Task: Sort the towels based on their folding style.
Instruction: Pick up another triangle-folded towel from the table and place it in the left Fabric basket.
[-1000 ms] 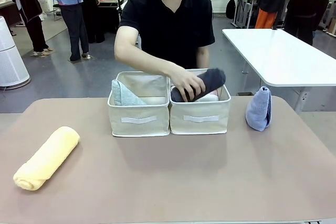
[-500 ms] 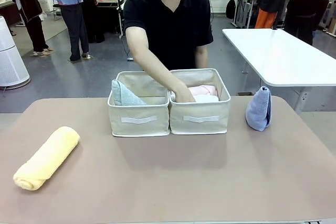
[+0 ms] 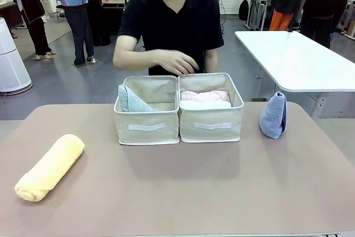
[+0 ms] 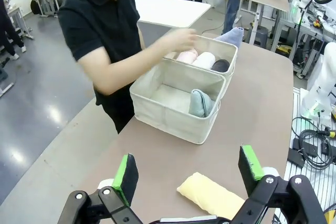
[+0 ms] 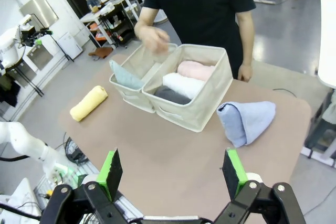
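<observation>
**Dark grey towel [image 5: 170,96] let go in the right bin [image 3: 212,126], person's hand [image 3: 178,62] lifted away**

A second ago the dark grey towel was held over the right bin. It is now found lying inside, and the person's hand is raised above the far rims, over the seam between the two bins, with nothing held in it.

Three rolls are packed side by side in that bin. The dark grey towel is placed nearest the robot, the white towel [image 3: 205,104] in the middle and the pink towel [image 3: 204,95] on the person's side. From the front, the grey one is hidden by the bin's near wall.

The left bin [image 3: 147,127] is set touching the right one. It is occupied by the mint-blue cone [image 3: 132,100], which is leaned at its left side, tip up.

The periwinkle cone [image 3: 274,115] is stood upright on the surface [image 3: 183,187], to the right of the right bin and apart from it. The yellow roll [image 3: 50,166] is laid slantwise on the surface at the robot's left, well apart from the bins. The person's other hand [image 5: 244,72] is seen at the surface's far edge.

The left pincer [image 4: 188,169] is held wide open and empty above the surface, and the yellow roll is seen just beneath it in its wrist view. The right pincer [image 5: 171,170] is likewise spread open, with nothing gripped. It is held high over the surface, with the bins and the periwinkle cone ahead of it.
</observation>
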